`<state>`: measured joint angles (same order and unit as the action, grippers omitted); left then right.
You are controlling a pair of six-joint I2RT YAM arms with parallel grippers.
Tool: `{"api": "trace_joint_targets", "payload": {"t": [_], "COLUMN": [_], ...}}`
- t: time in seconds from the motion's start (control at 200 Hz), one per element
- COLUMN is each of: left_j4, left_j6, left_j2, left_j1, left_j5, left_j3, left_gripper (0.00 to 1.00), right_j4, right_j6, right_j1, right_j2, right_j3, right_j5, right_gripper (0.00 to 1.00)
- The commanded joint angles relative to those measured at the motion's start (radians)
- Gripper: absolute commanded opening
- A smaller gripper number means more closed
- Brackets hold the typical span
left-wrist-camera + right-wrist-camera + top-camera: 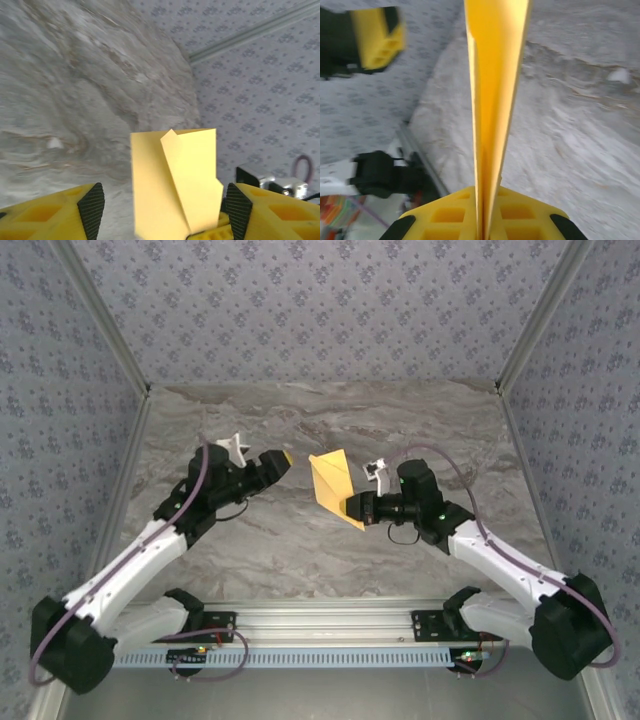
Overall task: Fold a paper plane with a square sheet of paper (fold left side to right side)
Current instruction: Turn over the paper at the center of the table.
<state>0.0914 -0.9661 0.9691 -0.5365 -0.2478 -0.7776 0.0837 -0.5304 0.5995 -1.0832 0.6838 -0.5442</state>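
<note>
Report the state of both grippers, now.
Left gripper: open, holding nothing.
Right gripper: closed on the folded yellow paper.

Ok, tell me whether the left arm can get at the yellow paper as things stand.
Probably yes. The left gripper is open and faces the paper, which the right gripper clamps at one end and holds upright. The left wrist view shows its flat side straight ahead, nothing in between.

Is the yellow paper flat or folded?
Folded. The paper shows overlapping flaps in the left wrist view, and the right gripper pinches its layers together, seen edge-on.
</note>
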Motion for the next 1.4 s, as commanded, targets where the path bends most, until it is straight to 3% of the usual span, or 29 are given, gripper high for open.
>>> {"api": "trace_joint_targets", "payload": {"t": [0.0,0.105,0.23,0.37,0.585,0.829,0.974,1.149,1.394], "left_j4": [0.272,0.338,0.366,0.399,0.407,0.409,0.399,0.312,0.074], "left_j6": [0.113,0.119,0.122,0.130,0.126,0.125,0.123,0.103,0.050], "left_j2": [-0.105,-0.184,-0.214,-0.217,-0.222,-0.217,-0.202,-0.153,-0.014], "left_j1": [0.004,0.003,0.004,0.004,0.007,0.011,0.011,0.011,0.006], "left_j5": [0.164,0.223,0.242,0.254,0.259,0.255,0.245,0.184,0.034], "left_j3": [0.004,0.035,0.036,0.018,0.020,0.022,0.029,0.064,0.139], "left_gripper": [0.69,0.72,0.72,0.73,0.73,0.74,0.74,0.75,0.76], "right_j4": [0.426,0.643,0.801,0.919,1.035,1.027,0.988,0.927,0.731], "right_j6": [0.220,0.239,0.238,0.228,0.199,0.215,0.233,0.257,0.298], "right_j1": [0.093,0.227,0.341,0.432,0.504,0.563,0.571,0.590,0.580], "right_j2": [-0.012,-0.118,-0.306,-0.533,-0.857,-1.038,-1.024,-0.903,-0.546], "right_j3": [0.124,0.253,0.396,0.516,0.663,0.726,0.713,0.670,0.524], "right_j5": [0.394,0.770,1.040,1.242,1.422,1.399,1.301,1.177,0.885], "right_gripper": [0.11,0.10,0.10,0.11,0.12,0.18,0.41,0.64,0.94]}}
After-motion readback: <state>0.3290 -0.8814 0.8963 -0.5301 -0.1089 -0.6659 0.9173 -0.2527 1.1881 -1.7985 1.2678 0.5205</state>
